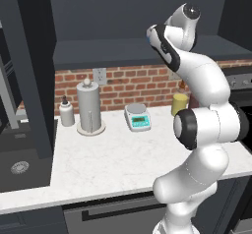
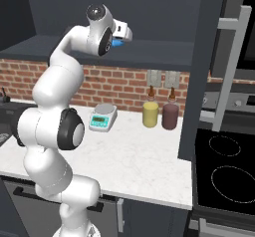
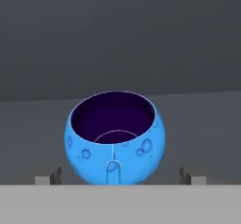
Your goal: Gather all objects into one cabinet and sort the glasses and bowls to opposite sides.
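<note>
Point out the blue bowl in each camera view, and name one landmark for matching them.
Left base view: a thin blue sliver, apparently the blue bowl, at the left edge of the arm's raised end, upper middle.
Right base view: a small blue patch just beyond the arm's end, upper left of centre.
Hand view: centre, lower half, on a dark grey surface.
Shared landmark: the kitchen scale, in both base views.

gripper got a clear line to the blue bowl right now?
Probably yes. In the hand view the blue bowl sits upright between the open gripper's fingertips, nothing between them and its sides.
</note>
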Available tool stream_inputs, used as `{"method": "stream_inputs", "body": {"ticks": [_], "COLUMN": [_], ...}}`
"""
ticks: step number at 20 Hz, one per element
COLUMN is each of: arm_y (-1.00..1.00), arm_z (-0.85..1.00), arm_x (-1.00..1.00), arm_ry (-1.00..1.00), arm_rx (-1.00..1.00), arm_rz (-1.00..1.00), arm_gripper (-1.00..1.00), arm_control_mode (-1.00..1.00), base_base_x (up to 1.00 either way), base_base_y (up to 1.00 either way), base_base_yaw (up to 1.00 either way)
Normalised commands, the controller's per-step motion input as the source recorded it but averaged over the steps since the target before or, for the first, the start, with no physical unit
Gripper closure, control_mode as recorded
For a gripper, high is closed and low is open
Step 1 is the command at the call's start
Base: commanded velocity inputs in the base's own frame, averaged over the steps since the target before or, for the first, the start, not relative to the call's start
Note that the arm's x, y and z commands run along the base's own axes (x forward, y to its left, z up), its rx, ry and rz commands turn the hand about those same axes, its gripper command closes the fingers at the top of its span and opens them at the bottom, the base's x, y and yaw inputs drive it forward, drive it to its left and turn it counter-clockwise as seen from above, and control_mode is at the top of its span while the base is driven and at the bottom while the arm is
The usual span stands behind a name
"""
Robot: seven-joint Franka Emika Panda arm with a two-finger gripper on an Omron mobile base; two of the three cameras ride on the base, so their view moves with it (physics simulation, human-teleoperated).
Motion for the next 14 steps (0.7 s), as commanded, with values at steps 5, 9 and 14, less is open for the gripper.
{"method": "stream_inputs", "body": {"ticks": [5,9,14], "arm_y": [0.00,0.00,0.00], "arm_z": [-0.13,-0.10,-0.09], "arm_x": [0.00,0.00,0.01], "arm_ry": [0.00,0.00,0.00], "arm_rx": [0.00,0.00,0.00], "arm_rz": [0.00,0.00,0.00], "arm_gripper": [-1.00,-1.00,-1.00], "arm_control_mode": [-1.00,-1.00,-1.00], "base_base_x": [0.00,0.00,0.00], "base_base_y": [0.00,0.00,0.00], "base_base_yaw": [0.00,0.00,0.00]}}
